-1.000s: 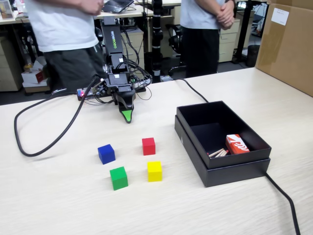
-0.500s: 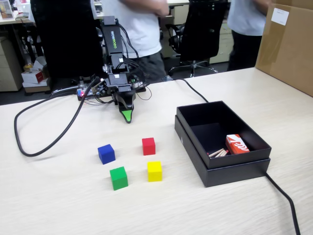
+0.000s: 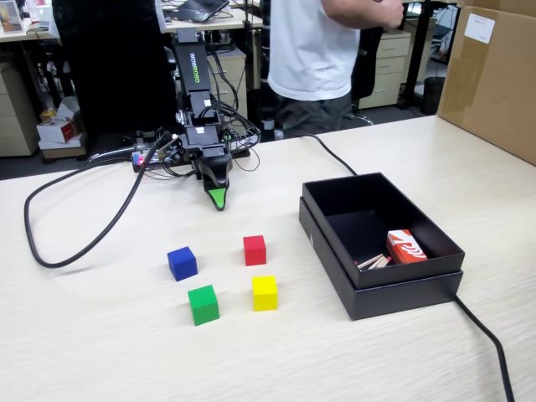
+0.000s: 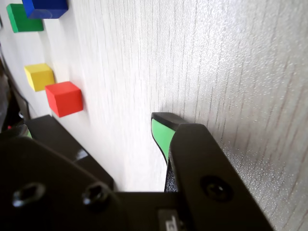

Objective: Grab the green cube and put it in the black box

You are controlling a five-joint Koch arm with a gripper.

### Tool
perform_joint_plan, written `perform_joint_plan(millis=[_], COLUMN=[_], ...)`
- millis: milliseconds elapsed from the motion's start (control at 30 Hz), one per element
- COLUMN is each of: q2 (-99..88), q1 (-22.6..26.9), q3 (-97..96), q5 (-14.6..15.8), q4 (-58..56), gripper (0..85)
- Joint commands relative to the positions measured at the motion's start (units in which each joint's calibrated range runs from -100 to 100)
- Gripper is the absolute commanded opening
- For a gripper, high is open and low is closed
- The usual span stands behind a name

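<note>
Jaws first: your gripper [image 3: 218,201] points its green tips down at the counter [image 3: 100,335], gripping nothing, and both tips show, wide apart, so you can tell that it is open. Your green cube [image 3: 203,304] sits untouched at the near left of the four cubes, blue cube [image 3: 182,263] just behind it, yellow cube [image 3: 265,292] to its right. Your black box [image 3: 402,289] lies well to the right.
</note>
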Motion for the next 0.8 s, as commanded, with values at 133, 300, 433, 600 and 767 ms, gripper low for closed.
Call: perform_joint_plan(millis=[133, 300, 433, 600, 767], q2=[0.5, 0.5, 0.5, 0.5, 0.5], q1=[0.0, -0.1, -0.2, -0.3, -0.3], q3=[-0.2, -0.2, 0.4, 2.7, 9.5], q5=[-0.2, -0.2, -0.2, -0.2, -0.2], q4=[-1.1, -1.4, -3.1, -7.3, -16.8], gripper=[49.1, 48.9, 48.9, 49.1, 49.1])
